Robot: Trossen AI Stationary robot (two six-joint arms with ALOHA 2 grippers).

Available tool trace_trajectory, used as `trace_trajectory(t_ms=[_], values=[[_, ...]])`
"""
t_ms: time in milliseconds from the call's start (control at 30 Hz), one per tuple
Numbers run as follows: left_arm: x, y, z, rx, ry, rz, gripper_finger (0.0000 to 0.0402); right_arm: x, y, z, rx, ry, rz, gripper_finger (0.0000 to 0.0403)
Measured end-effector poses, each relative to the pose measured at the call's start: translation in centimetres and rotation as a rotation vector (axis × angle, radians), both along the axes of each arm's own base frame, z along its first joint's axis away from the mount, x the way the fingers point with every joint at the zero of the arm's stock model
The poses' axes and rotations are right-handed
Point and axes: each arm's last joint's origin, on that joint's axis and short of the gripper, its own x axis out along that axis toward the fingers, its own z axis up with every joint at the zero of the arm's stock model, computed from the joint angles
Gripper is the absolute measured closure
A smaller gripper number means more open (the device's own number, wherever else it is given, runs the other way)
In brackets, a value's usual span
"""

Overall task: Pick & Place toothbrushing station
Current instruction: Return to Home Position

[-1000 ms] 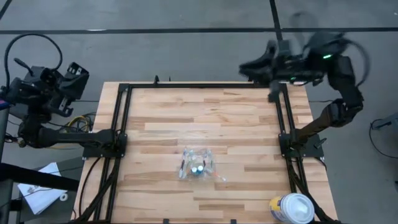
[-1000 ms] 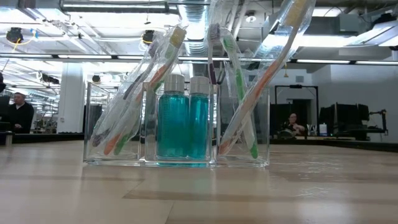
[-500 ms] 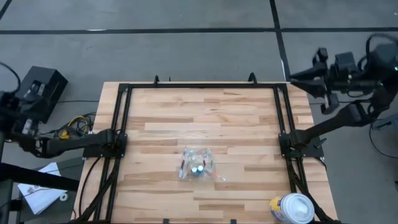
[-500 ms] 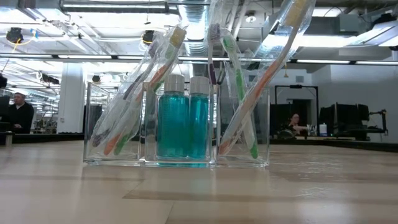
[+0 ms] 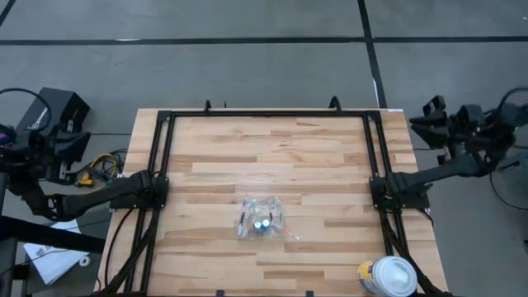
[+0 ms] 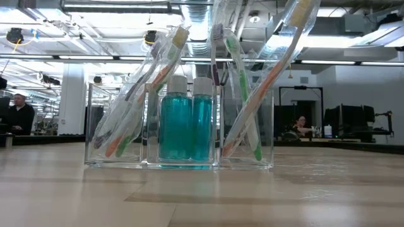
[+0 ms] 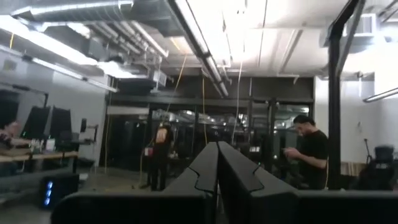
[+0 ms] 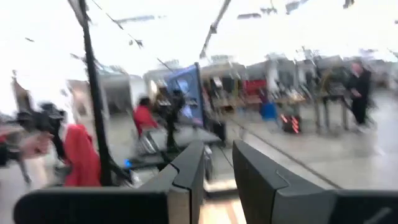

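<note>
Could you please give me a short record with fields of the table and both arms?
holder: upright near the middle of the table
tubes: two, upright in its middle compartment
toothbrushes: leaning in both side compartments
canister: table corner, right arm's side
left tool: shut, off the table's left edge
right tool: open, off the table's right edge

One camera hangs overhead, looking straight down on the whole table. Another sits at tabletop height, very near the holder, facing the far room. Both share the holder. Wrist cameras point off-table, into the room.
</note>
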Motion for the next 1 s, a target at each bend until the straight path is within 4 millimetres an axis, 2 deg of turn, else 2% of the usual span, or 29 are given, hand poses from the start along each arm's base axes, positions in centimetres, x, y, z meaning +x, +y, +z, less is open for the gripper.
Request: trace_trajectory(t_ms=[100,233,333,400,600,700,1000], values=[[0.0,0.0,0.0,-0.001,-0.001,0.013,0.04,-0.8,-0.1,-3.5,0.011,-0.071,0.007,0.0326],[0.3,0.0,-0.1,0.0,0.005,0.058,0.04,-0.3,0.1,-7.3,0.029,-0.079,-0.003,0.0326],[1.0,0.0,-0.5,-0.005,0.032,0.089,0.04,1.0,0.3,-8.7,0.044,0.008,-0.002,0.0326],[1.7,0.2,-0.9,-0.032,0.045,0.097,0.04,1.1,0.3,-8.7,0.053,0.004,-0.007,0.0326],[4.2,1.2,-3.0,-0.114,0.116,0.063,0.04,2.9,0.5,-10.8,0.113,0.08,-0.06,0.0326],[5.7,2.0,-4.0,-0.125,0.123,0.055,0.04,4.1,0.6,-12.5,0.142,0.151,-0.102,0.0326],[8.7,3.7,-7.3,-0.167,0.185,0.138,0.04,6.6,0.7,-15.2,0.154,0.158,-0.211,0.0326]])
